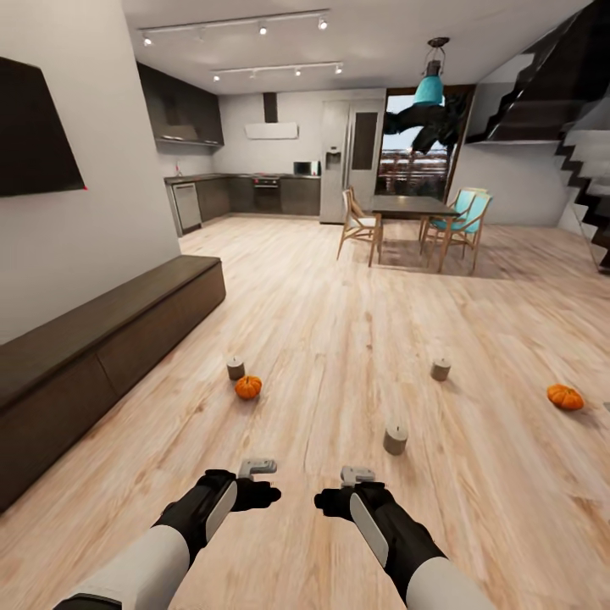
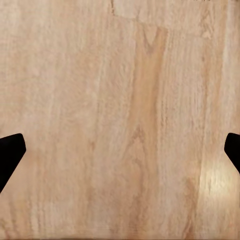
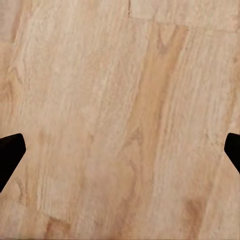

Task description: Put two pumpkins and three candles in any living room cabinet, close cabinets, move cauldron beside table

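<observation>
Two orange pumpkins lie on the wooden floor, one (image 1: 248, 387) ahead to the left and one (image 1: 565, 396) far to the right. Three beige candles stand upright: one (image 1: 235, 368) just behind the left pumpkin, one (image 1: 440, 368) ahead right, and one (image 1: 396, 439) closest to my right hand. The long, low, dark brown cabinet (image 1: 110, 339) runs along the left wall with all fronts shut. My left gripper (image 1: 257, 467) (image 2: 120, 155) and right gripper (image 1: 357, 474) (image 3: 120, 155) hover low over bare floor, both open and empty. The cauldron is out of view.
A dark TV panel (image 1: 38, 135) hangs above the cabinet. A dining table (image 1: 413, 206) with chairs stands far ahead, with the kitchen counters (image 1: 246, 193) behind it. Stairs (image 1: 585, 169) rise at the right. Wide floor lies between me and the scattered objects.
</observation>
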